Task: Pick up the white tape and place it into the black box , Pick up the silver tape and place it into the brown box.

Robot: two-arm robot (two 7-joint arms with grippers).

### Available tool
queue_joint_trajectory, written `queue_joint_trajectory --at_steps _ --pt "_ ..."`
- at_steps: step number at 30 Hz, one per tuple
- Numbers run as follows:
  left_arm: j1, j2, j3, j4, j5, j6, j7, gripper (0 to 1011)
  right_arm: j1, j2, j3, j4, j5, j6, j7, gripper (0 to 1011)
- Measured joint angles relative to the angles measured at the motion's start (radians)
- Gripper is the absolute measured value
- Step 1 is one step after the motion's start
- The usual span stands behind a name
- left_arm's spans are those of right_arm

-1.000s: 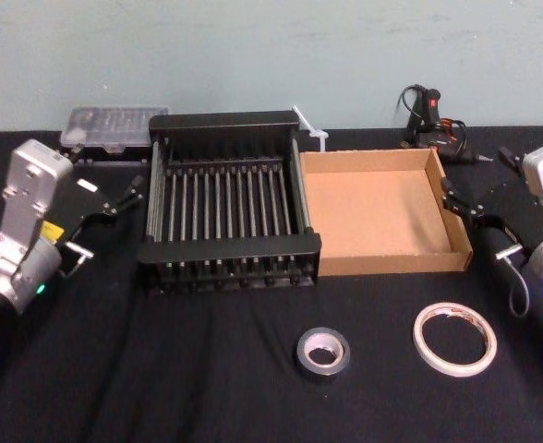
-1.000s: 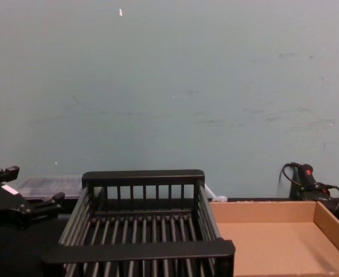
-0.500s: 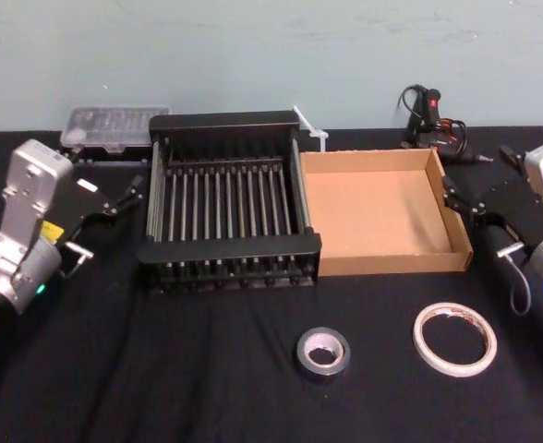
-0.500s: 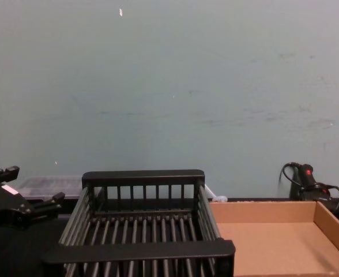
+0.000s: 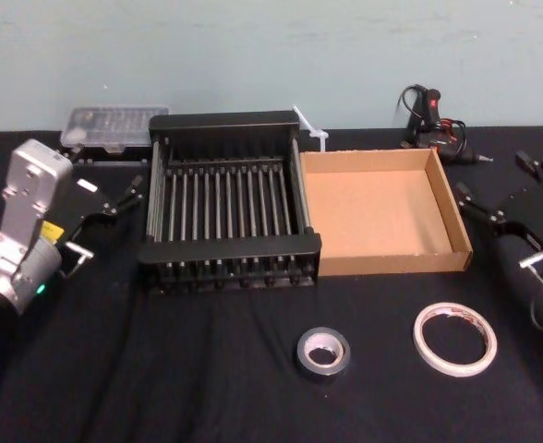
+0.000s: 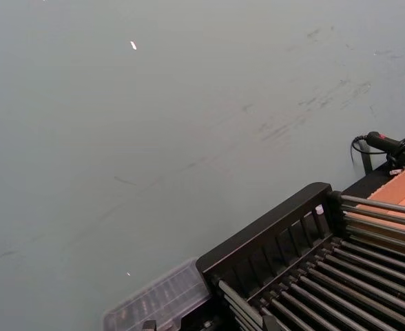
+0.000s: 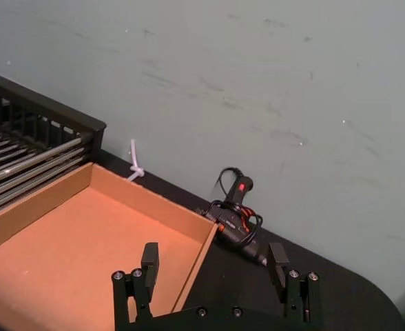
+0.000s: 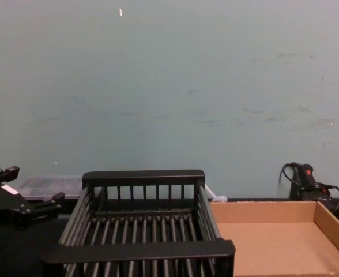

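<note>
The white tape (image 5: 419, 338), a thin ring, lies flat on the black cloth at the front right. The silver tape (image 5: 323, 372), a squat grey roll, lies left of it, in front of the gap between the boxes. Behind them the black box (image 5: 230, 249) and the brown box (image 5: 392, 262) stand side by side, both holding nothing. My right gripper (image 5: 491, 175) is open just right of the brown box, its fingers (image 7: 149, 261) spread clear of that box's right wall. At the left of the black box my left gripper (image 5: 124, 197) is open with nothing in it.
A clear plastic case (image 5: 114, 125) sits behind the black box at the back left. A black tool with red wiring (image 5: 428, 115) lies behind the brown box, and a white tie (image 5: 310, 129) lies between the boxes' far corners. A pale green wall (image 8: 169, 86) closes the back.
My right gripper has shifted to the right, away from the brown box's wall. The left arm, both tapes and both boxes have stayed put.
</note>
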Motion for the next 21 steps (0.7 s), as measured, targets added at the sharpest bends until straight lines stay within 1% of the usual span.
queue_joint_trajectory --at_steps 2,5,8,14,15,18,21 --pt "0.000 0.000 0.000 0.000 0.000 0.000 0.000 1001 -0.041 0.019 0.021 -0.044 0.013 0.019 0.004 1002" --pt "0.000 0.000 0.000 0.000 0.000 0.000 0.000 1001 -0.074 0.033 0.038 -0.076 0.020 0.025 0.007 1002" --pt "0.000 0.000 0.000 0.000 0.000 0.000 0.000 1001 -0.133 0.050 0.066 -0.127 0.035 0.033 0.008 1002" --pt "0.000 0.000 0.000 0.000 0.000 0.000 0.000 1001 -0.214 0.073 0.108 -0.194 0.062 0.048 0.016 1002" --pt "0.000 0.000 0.000 0.000 0.000 0.000 0.000 1001 -0.240 0.080 0.122 -0.215 0.070 0.053 0.020 1002" --pt "0.000 0.000 0.000 0.000 0.000 0.000 0.000 1001 -0.272 0.088 0.135 -0.239 0.080 0.061 0.027 1002" --pt "0.000 0.000 0.000 0.000 0.000 0.000 0.000 1001 -0.324 0.104 0.158 -0.273 0.100 0.078 0.045 1002"
